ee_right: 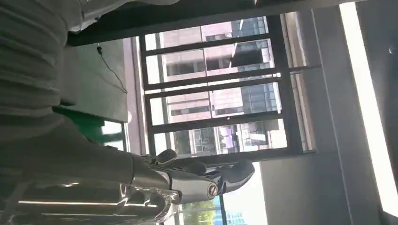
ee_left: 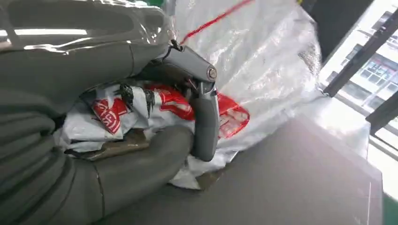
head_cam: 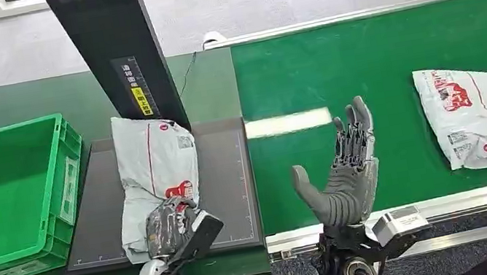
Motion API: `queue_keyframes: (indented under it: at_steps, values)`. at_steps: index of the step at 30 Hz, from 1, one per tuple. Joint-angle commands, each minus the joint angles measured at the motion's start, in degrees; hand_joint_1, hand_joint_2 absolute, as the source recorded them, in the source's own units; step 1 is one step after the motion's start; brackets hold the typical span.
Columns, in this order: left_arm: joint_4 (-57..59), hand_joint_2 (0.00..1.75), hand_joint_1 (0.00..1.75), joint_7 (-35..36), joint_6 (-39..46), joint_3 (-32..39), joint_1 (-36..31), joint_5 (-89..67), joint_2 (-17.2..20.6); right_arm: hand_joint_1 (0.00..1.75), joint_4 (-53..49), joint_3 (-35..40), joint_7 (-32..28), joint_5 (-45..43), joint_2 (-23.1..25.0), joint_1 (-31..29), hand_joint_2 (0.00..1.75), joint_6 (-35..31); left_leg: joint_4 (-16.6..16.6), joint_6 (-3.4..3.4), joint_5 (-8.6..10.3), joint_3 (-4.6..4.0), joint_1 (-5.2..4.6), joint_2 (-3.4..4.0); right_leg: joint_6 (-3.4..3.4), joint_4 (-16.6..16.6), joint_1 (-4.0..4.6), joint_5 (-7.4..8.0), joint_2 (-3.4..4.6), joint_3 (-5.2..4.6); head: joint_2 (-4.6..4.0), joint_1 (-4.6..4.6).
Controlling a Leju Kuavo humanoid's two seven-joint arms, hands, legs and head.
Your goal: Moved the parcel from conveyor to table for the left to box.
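Two parcels are in play. One grey parcel (head_cam: pixel 156 173) lies on the dark mat (head_cam: pixel 226 184) on the bench, its long axis running from the near edge toward the black post (head_cam: pixel 115 47) at the far side. The left hand (head_cam: pixel 170 227) is clamped on its near end; the left wrist view shows thumb and fingers (ee_left: pixel 206 117) bunching the crumpled film there. The green box (head_cam: pixel 6 193) sits just beside the mat, toward the bench's left edge, open side up, so the coming move looks like a short lift and carry leftward over the box's near wall. The post stands close behind the parcel, so room is tight at the far end; the left side is open. The second parcel (head_cam: pixel 474 114) rests on the green conveyor (head_cam: pixel 361 60), well apart to the right. The right hand (head_cam: pixel 345 169) is raised near the conveyor's near edge, fingers apart, holding nothing, and is nearer that parcel.
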Motion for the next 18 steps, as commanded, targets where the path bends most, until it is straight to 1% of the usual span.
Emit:
queue_keyframes:
  at_steps: [1,2,3,4,6,7,9,10,11,12,13,14,15,16,18]
  values:
    - [-9.0,1.75,1.75,-6.0,7.1,2.5,5.5,4.6,0.9,0.00,0.8,-1.8,0.2,-0.1,1.0,1.6,1.75,-0.5,-0.1,-0.06,0.07,-0.12,0.02,0.16,-0.05,-0.1,0.02,0.11,0.17,-0.16,0.00,0.00]
    - [-17.3,1.75,1.75,-9.8,9.9,2.8,8.7,8.1,0.3,0.00,0.9,-1.9,0.2,-0.1,1.0,1.8,1.75,-0.6,-0.1,-0.06,0.03,-0.11,0.03,0.13,-0.04,-0.1,0.03,0.06,0.13,-0.13,0.02,0.00]
    - [-23.0,1.75,1.75,-11.3,9.9,3.7,11.2,8.1,-0.3,0.00,0.8,-2.0,0.2,-0.1,1.0,1.8,1.75,-0.8,-0.1,-0.08,0.06,-0.17,0.04,0.16,-0.06,-0.1,0.04,0.10,0.17,-0.21,0.00,0.00]
    - [-24.9,1.75,1.75,-10.6,9.9,2.6,12.2,8.0,0.0,0.00,0.8,-2.1,0.2,-0.1,1.0,1.8,1.75,-0.8,-0.1,-0.07,0.03,-0.22,0.04,0.17,-0.05,-0.1,0.04,0.06,0.16,-0.28,0.00,0.00]
    - [-39.5,1.75,1.75,-21.6,9.9,8.6,17.9,11.4,-4.2,0.00,1.1,-2.3,0.2,-0.3,1.0,1.7,1.75,-1.3,0.0,-0.04,-0.02,-0.33,0.04,0.16,-0.04,0.0,0.04,0.02,0.14,-0.46,0.00,0.00]
    - [-39.5,1.75,1.75,-21.6,9.9,8.6,17.9,11.4,-4.2,0.00,1.1,-2.3,0.2,-0.3,1.0,1.7,1.75,-1.3,0.1,-0.06,-0.06,-0.43,0.05,0.21,-0.05,0.0,0.06,0.00,0.20,-0.57,0.00,0.00]
    - [-54.7,1.75,1.75,-22.3,9.9,5.5,23.5,14.8,-4.2,0.00,1.2,-2.5,0.2,-0.6,1.0,1.6,1.75,-1.9,0.0,-0.07,-0.07,-0.49,0.06,0.30,-0.06,0.0,0.06,0.00,0.26,-0.65,0.00,0.00]
    - [-54.7,1.75,1.75,-22.3,9.9,5.5,23.5,14.8,-4.2,0.00,1.2,-2.5,0.2,-0.6,1.0,1.6,1.75,-1.9,0.1,-0.05,-0.09,-0.61,0.06,0.41,-0.05,0.0,0.07,0.00,0.28,-0.77,0.02,0.00]
    - [-57.1,1.75,1.75,-22.3,9.9,4.9,24.7,15.1,-4.2,0.00,1.2,-2.6,0.2,-0.6,1.0,1.7,1.75,-1.8,0.1,-0.05,-0.09,-0.64,0.06,0.38,-0.05,0.1,0.07,-0.01,0.25,-0.79,0.00,0.00]
    - [-64.7,1.75,1.75,-22.3,9.9,3.7,25.8,16.6,-4.2,0.00,1.0,-2.8,0.2,-0.6,1.0,1.9,1.75,-2.2,0.1,-0.07,-0.11,-0.62,0.06,0.41,-0.06,0.0,0.07,-0.03,0.29,-0.80,0.00,-0.02]
    - [-66.7,1.75,1.75,-22.3,9.9,3.2,26.6,16.9,-4.2,0.00,0.9,-2.9,0.2,-0.6,1.0,2.0,1.75,-2.1,0.1,-0.09,-0.13,-0.60,0.07,0.41,-0.07,0.0,0.07,-0.05,0.31,-0.78,0.00,0.00]
    - [-69.7,1.75,1.75,-22.3,9.9,2.5,27.2,17.4,-4.0,0.00,0.7,-3.1,0.2,-0.6,1.0,2.2,1.75,-2.0,0.1,-0.05,-0.11,-0.78,0.07,0.34,-0.04,0.1,0.08,-0.02,0.24,-0.93,0.02,0.00]
    - [-75.3,1.75,1.75,-22.3,9.9,1.6,27.6,18.7,-3.7,0.00,0.7,-3.3,0.2,-0.6,1.0,2.4,1.75,-2.0,0.1,-0.07,-0.13,-0.76,0.07,0.32,-0.05,0.1,0.08,-0.06,0.23,-0.89,0.00,0.00]
    - [-77.8,1.75,1.75,-22.3,9.9,1.0,27.5,19.4,-3.6,0.00,0.7,-3.5,0.2,-0.6,1.0,2.4,1.75,-2.0,0.2,-0.07,-0.13,-0.86,0.09,0.37,-0.05,0.1,0.10,-0.03,0.27,-1.00,0.00,0.00]
    - [-83.0,1.75,1.75,-22.3,9.9,-2.4,26.5,22.3,-2.4,0.00,0.6,-3.7,0.2,-0.6,1.0,2.6,1.75,-2.1,0.1,-0.08,-0.12,-0.82,0.07,0.30,-0.05,0.1,0.08,-0.05,0.21,-0.95,0.00,0.00]
